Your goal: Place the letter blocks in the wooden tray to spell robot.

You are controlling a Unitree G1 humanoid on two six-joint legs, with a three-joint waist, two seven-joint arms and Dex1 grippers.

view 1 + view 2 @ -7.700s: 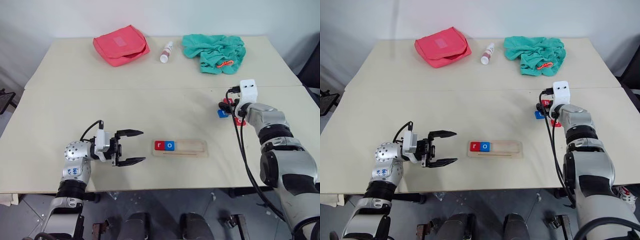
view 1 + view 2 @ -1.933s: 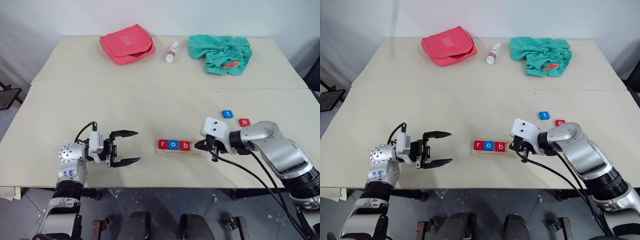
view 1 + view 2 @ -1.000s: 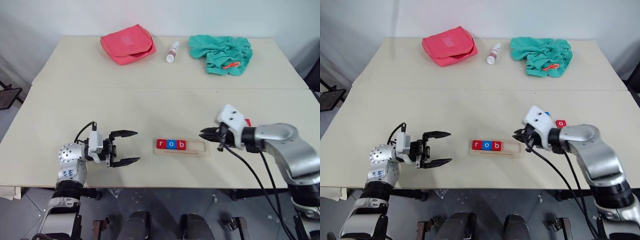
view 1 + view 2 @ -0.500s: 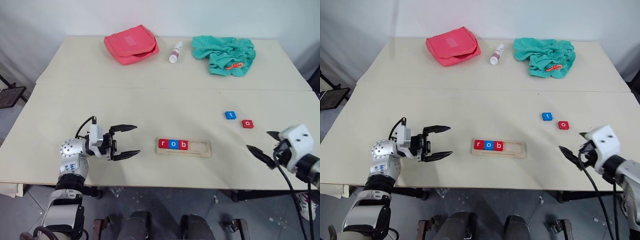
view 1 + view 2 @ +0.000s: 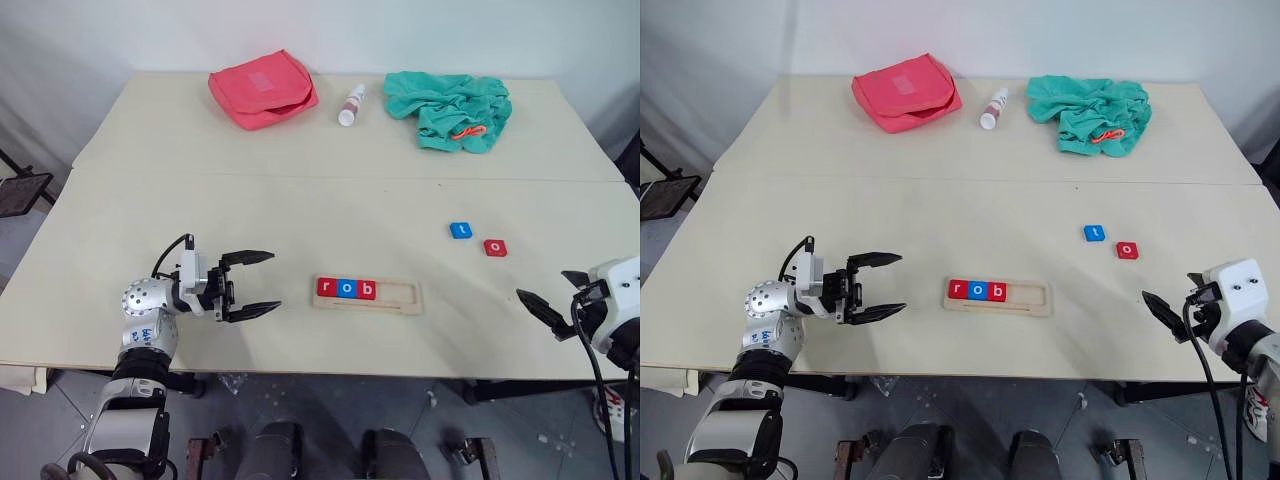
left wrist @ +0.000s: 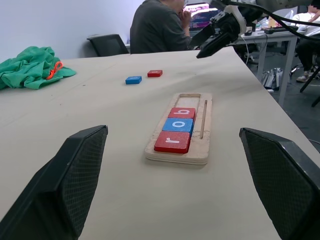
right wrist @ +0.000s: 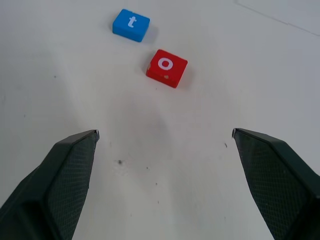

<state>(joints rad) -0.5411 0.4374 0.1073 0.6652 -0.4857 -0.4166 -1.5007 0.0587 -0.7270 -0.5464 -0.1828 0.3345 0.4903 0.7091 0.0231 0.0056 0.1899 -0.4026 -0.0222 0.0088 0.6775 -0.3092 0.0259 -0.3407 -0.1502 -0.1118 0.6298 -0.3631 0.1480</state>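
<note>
The wooden tray [image 5: 398, 297] lies at the table's front middle, with a red r [image 5: 324, 287], a blue o [image 5: 345, 288] and a red b [image 5: 366, 290] filling its left end. Two letter blocks lie loose on the table to the right: a blue t [image 5: 460, 230] and a red o [image 5: 495, 247]. My right gripper [image 5: 545, 286] hovers open and empty near the front right edge, pointing toward those two blocks [image 7: 166, 67]. Left of the tray, my left gripper [image 5: 250, 285] is open with nothing in it, pointing at the tray [image 6: 175, 156].
At the back of the table lie a pink pouch [image 5: 262, 85], a small white bottle [image 5: 350, 104] and a crumpled green cloth [image 5: 455, 108]. A seam runs across the table's middle. A person [image 6: 160, 27] sits beyond the table's right end.
My right gripper has swung from beside the tray's right end out to the front right edge and opened wide. The left gripper has kept still. The camera shifted slightly.
</note>
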